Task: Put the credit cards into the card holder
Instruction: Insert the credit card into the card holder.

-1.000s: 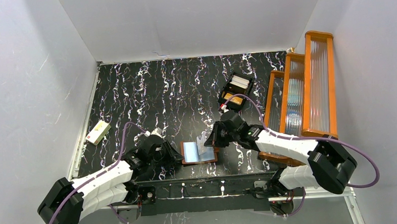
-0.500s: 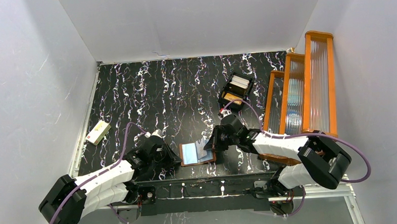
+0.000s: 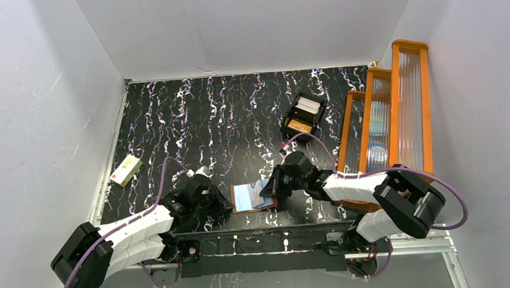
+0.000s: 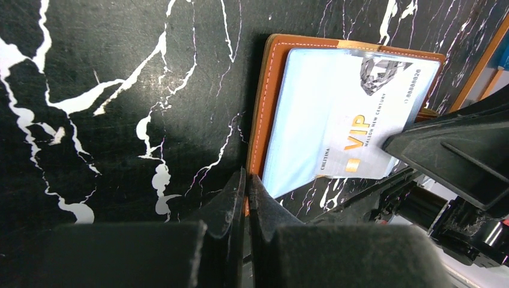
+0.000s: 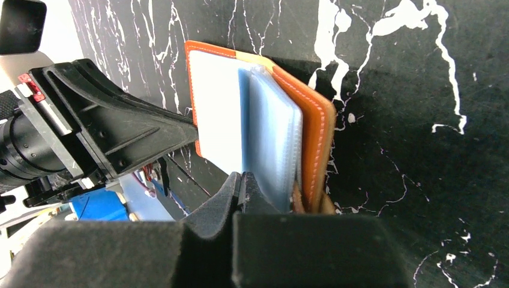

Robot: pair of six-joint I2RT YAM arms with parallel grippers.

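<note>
While the card holder (image 3: 247,197) lies open at the table's (image 3: 193,121) six o'clock, the left gripper (image 3: 231,203) pinches its nine-o'clock edge; the right gripper (image 3: 269,192), at three o'clock, seemingly clamps a credit card (image 4: 366,123).

- Card holder (image 4: 267,108) lies open on the marbled tabletop (image 3: 193,121) at its near edge. It's reddish-brown leather with pale stitching, and its shiny clear pockets face up.
- Its right cover is tilted up, with the sleeves fanned against it. The left hand (image 4: 246,186) is pinched on its near-left edge.
- A pale blue VIP card (image 4: 360,129), with gold lettering and a diamond print, sits slanted across the pockets.
- Far right, a white card (image 3: 310,105) and a yellow-orange card (image 3: 299,124) rest in the black tray (image 3: 319,120).
</note>
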